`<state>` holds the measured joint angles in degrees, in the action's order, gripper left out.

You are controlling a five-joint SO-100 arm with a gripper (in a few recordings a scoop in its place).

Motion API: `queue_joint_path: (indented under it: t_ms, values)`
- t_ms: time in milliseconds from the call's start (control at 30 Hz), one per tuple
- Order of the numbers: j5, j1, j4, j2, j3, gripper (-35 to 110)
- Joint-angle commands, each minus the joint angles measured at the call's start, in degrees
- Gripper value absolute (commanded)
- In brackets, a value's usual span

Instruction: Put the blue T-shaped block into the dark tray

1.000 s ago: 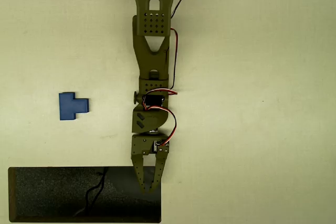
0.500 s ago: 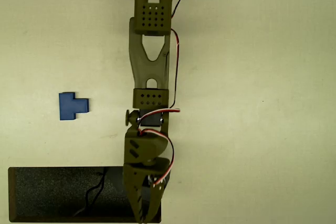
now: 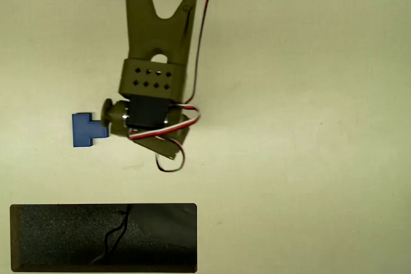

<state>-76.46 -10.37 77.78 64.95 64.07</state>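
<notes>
In the overhead view you see the blue T-shaped block (image 3: pixel 86 129) lying flat on the bench (image 3: pixel 308 158), well apart from the dark tray (image 3: pixel 64 239) at the lower left. The olive arm (image 3: pixel 154 62) reaches down from the top edge, its wrist covering the tip of the block's stem. Your fingers are hidden beneath the wrist, so you cannot tell their spread.

The arm (image 3: pixel 154 36) is olive green, built of flat plastic links. One link has a Y-shaped cutout, and the block below it carries two rows of small round holes. A black motor (image 3: pixel 144 112) sits beneath, with a round knob at its left. Red, white and black cables (image 3: pixel 168 134) loop around it.
</notes>
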Motion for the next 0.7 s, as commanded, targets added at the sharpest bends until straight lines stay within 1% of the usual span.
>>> queue_joint_path:
  t_ms: [0,133,300,433,667]
  values:
    - [-8.17,-5.63,-12.13,5.71,10.81,0]
    - [-18.19,-11.78,-28.04,7.73,22.24,0]
    - [-28.56,-16.35,-42.01,9.32,33.31,0]
    - [-33.05,-18.19,-45.97,9.4,36.3,0]
    - [-34.8,-19.95,-49.66,7.91,38.32,0]
